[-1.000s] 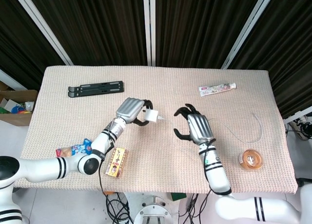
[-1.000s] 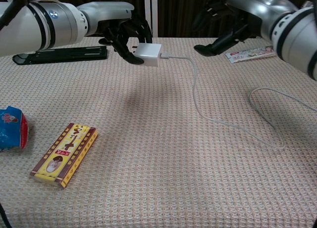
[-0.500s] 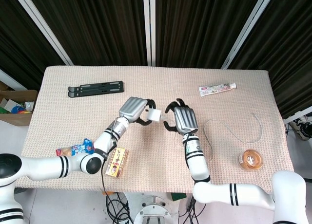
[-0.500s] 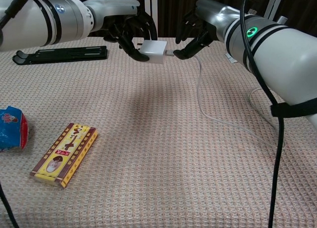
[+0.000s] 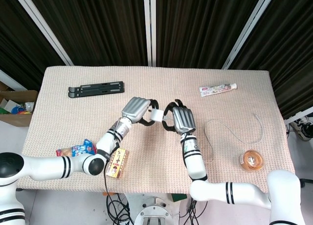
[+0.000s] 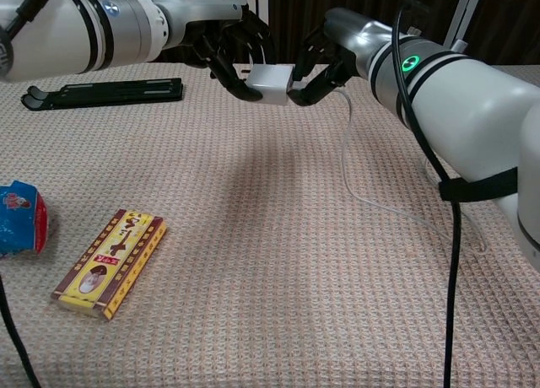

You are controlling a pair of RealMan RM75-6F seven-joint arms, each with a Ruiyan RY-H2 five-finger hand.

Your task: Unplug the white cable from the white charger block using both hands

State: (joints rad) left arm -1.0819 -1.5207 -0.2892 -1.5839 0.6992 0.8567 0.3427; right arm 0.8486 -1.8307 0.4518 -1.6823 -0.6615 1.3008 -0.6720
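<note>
From where I look, nothing on my table can be read outright. The flat yellow and brown cardboard box [image 6: 110, 262] carries dark characters along its long face and a small oval picture, but the characters are too small for me to make out. The white tube with pink print [image 5: 218, 89] and the blue and red crinkled packet [image 6: 20, 218] both bear printing that is too blurred to read.

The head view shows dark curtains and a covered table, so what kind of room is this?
Probably a lab or test room rather than a home. A table under beige woven cloth stands before black curtains, with unrelated items scattered on it: a toothpaste tube, a snack box, and a black folding stand.
</note>
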